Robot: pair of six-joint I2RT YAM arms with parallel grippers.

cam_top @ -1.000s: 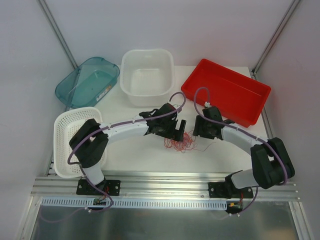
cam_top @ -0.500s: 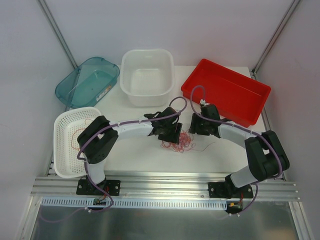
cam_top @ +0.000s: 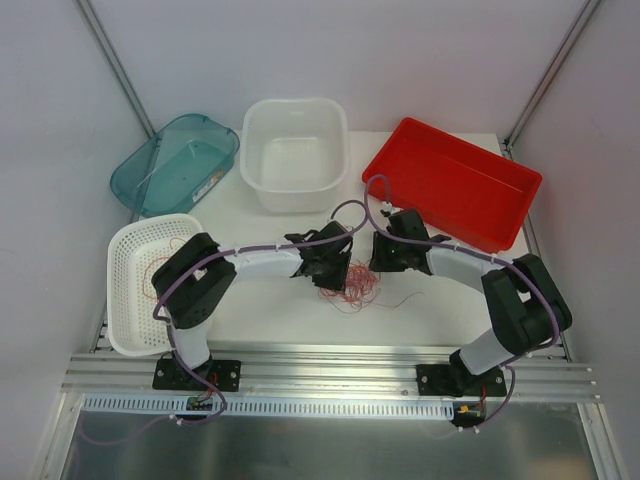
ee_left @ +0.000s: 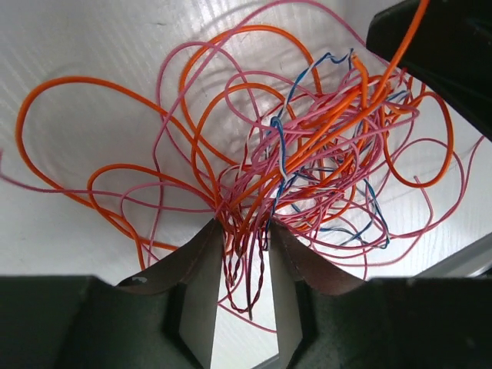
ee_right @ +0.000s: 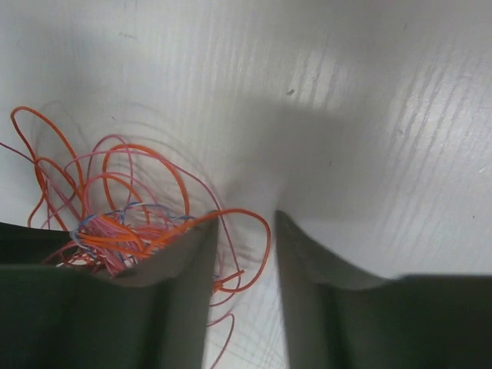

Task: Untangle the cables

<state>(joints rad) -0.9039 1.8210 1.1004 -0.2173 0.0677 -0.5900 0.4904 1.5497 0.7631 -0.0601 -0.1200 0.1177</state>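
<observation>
Now left tool (ee_left: 240, 231), right tool (ee_right: 244, 223) ajar amid cables (ee_left: 307, 154); white tub (cam_top: 296, 198), red bin (cam_top: 455, 185) beyond.

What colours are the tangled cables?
The cables are orange and pink, with some blue; clearest in the left wrist view.

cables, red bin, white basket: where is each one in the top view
cables (cam_top: 352, 285): top external view, middle of the red-orange tangle.
red bin (cam_top: 455, 185): top external view, bare floor inside.
white basket (cam_top: 128, 262): top external view, bare mesh floor near its left wall.
</observation>
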